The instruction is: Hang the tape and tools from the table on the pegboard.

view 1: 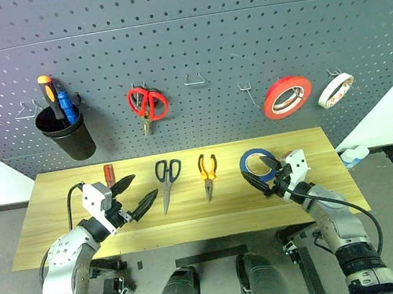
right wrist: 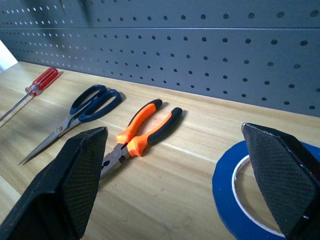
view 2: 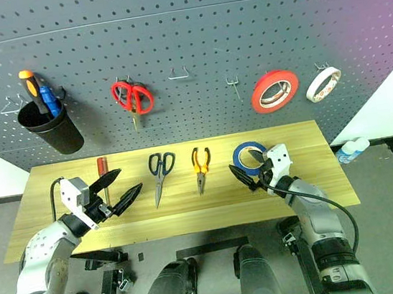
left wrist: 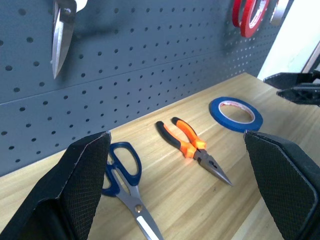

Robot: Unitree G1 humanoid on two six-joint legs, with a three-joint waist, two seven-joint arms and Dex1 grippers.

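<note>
blue tape (view 1: 256, 162) on table (view 1: 60, 208), black cup (view 1: 68, 138) holding screwdrivers (view 1: 56, 100), both fingers wide open, empty

Workshop or tool-bench setting. Dark grey pegboard (view 1: 191, 53) covers the wall, fitted with wire hooks. Hung on it: red-handled scissors (view 1: 147, 104), a red tape roll (view 1: 287, 96), a white tape roll (view 1: 335, 90), and a black cup (view 1: 67, 135) holding screwdrivers. Below stands a plank-topped wooden table (view 1: 61, 223) with hand tools laid out in a row: screwdriver (view 1: 109, 174), scissors (view 1: 167, 180), pliers (view 1: 207, 174), blue tape (view 1: 254, 162).
</note>
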